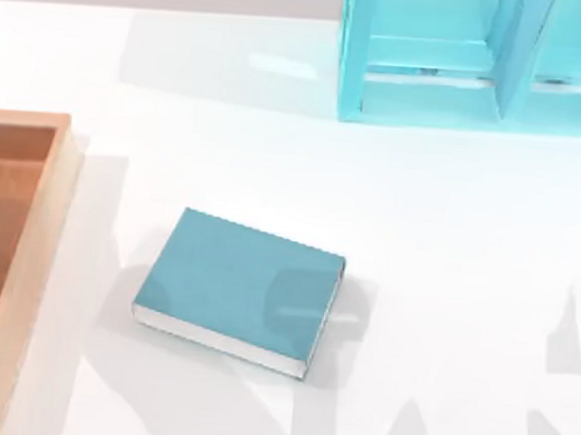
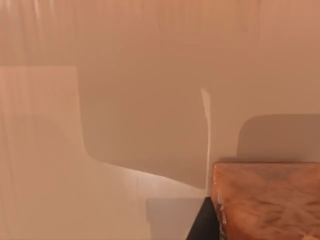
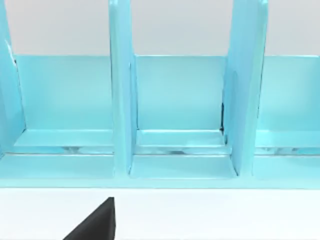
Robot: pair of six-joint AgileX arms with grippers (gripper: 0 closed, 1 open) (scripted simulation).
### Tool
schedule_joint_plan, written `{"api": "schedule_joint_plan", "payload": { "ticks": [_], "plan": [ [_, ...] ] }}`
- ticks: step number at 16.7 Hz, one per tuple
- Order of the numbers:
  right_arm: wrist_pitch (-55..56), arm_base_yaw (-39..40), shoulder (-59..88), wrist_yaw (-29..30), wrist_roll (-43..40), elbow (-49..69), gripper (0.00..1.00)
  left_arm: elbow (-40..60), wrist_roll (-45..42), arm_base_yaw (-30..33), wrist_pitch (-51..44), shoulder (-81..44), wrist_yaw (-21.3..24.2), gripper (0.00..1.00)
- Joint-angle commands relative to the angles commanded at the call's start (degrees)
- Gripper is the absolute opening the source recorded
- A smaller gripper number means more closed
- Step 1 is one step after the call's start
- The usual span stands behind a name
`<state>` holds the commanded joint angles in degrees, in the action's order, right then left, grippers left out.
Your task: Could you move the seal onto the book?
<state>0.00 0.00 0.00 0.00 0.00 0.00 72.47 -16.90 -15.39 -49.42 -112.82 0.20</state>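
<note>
Book [image 1: 239, 285] lies flat mid-worktop [image 1: 447, 237], nothing on its cover, and my left wrist camera is close on a glossy amber-brown block, likely the seal [image 2: 267, 200], so I judge the pickup comes next.

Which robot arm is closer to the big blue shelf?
Right, probably. Its wrist camera looks straight at the shelf across a strip of white table. The left arm's wrist camera faces tan wood, like the wooden tray on the table's left side, away from it.
</note>
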Motion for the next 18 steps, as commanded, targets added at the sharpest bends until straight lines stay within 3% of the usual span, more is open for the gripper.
{"api": "schedule_joint_plan", "payload": {
  "ticks": [10,18],
  "plan": [
    [0.0,0.0,0.0,0.0,0.0,0.0,1.0,2.77,2.24,1.41,-3.49,1.46,-0.28,0.0],
    [0.0,0.0,0.0,0.0,0.0,0.0,1.0,17.67,17.21,16.31,-22.73,6.3,-0.76,0.0]
  ]
}}
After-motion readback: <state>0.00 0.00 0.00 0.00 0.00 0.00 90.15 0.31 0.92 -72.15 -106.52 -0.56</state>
